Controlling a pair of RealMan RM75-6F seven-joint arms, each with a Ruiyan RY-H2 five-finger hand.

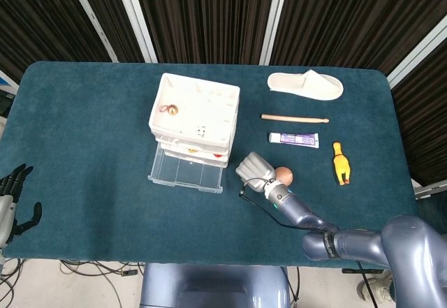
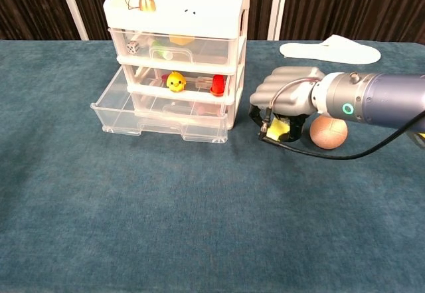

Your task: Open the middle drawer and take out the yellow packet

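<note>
My right hand (image 2: 287, 100) low over the bench (image 2: 199, 206), gripping the yellow packet (image 2: 277, 129), beside the drawer unit (image 2: 179, 60), my left hand (image 1: 12, 196) idle, fingers apart

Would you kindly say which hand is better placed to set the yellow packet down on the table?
The right hand: it holds the yellow packet low beside the drawers. The left hand waits far away.

Even, bright overhead light in both views; shadows stay soft and short on the dark teal cloth-covered table (image 1: 84, 112). Mild glare on the clear plastic drawer unit (image 2: 174, 80). Focus is sharp, without motion blur
</note>
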